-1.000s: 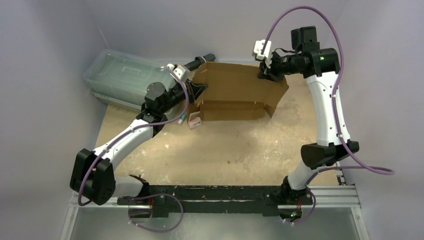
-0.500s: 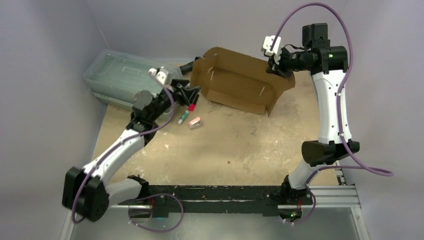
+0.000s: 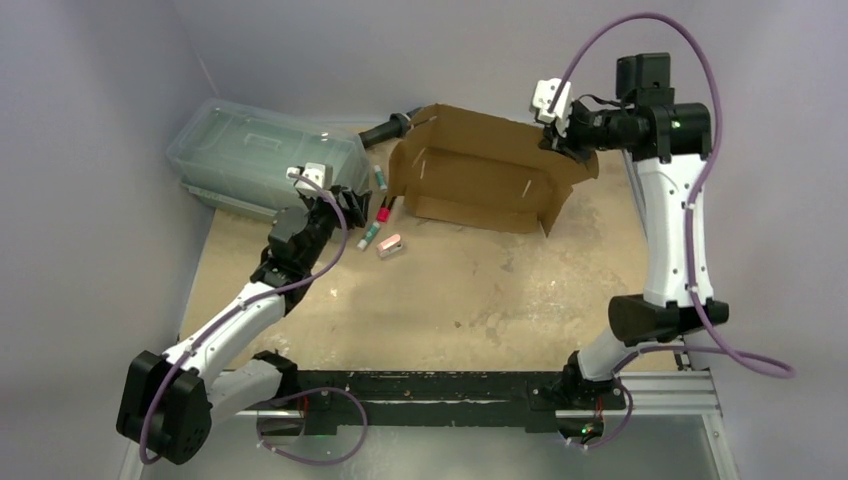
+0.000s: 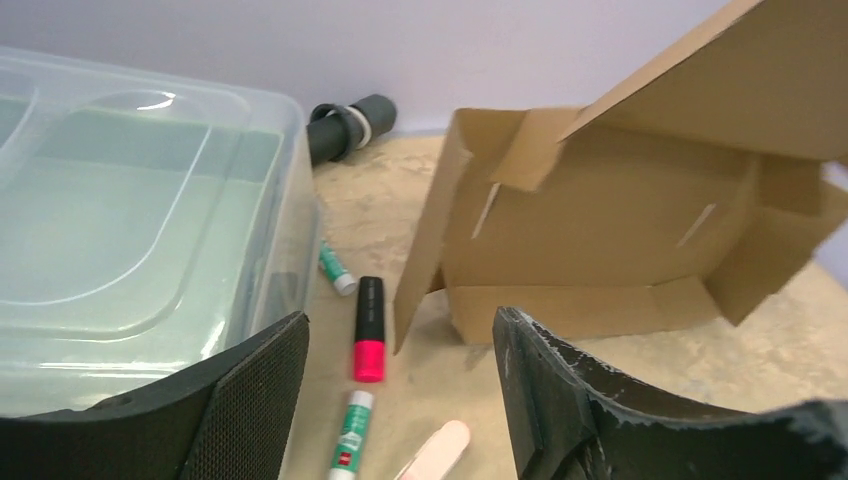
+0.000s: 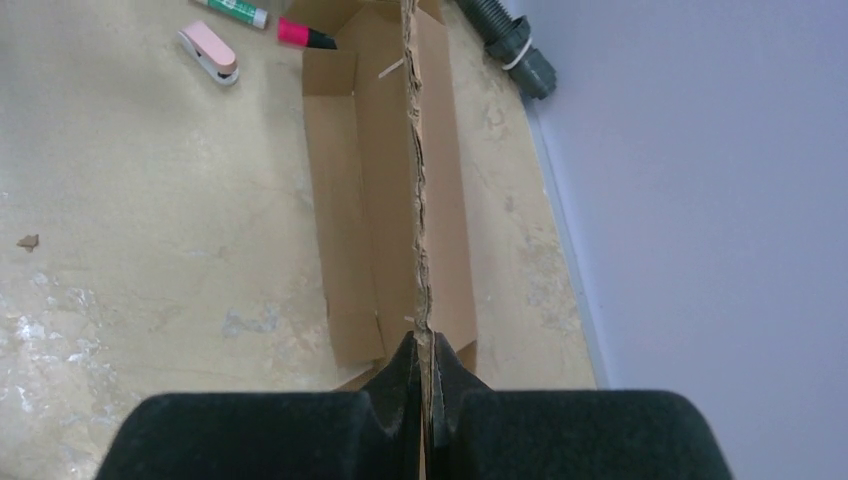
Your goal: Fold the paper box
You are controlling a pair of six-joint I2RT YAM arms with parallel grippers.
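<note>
Because only one arm has hold of it, the paper box sits in a shaky state at the upper centre of the overhead view, close to the back wall and just right of the plastic tub. The right gripper is clamped shut on the thin, frayed top edge of one tall panel, while the base seems to rest on the table. The left gripper stands apart with its jaws spread, holding nothing, between the tub and the box's left corner.

My main worry is that narrow pinch. A pull to the side could let the cardboard slip out or tear along the ragged edge. With nothing bracing the far end, the whole box could swing or slide instead of bending at its creases, and the left wall already flares outward.

Clutter is the second risk. A pink highlighter, a green glue stick and a small pink item lie just beside that left corner. If the box shifts toward the left of the frame, or the open gripper reaches in low, it may sweep them along or trap one under a flap. The tub leaves that arm little room on its other side.
</note>
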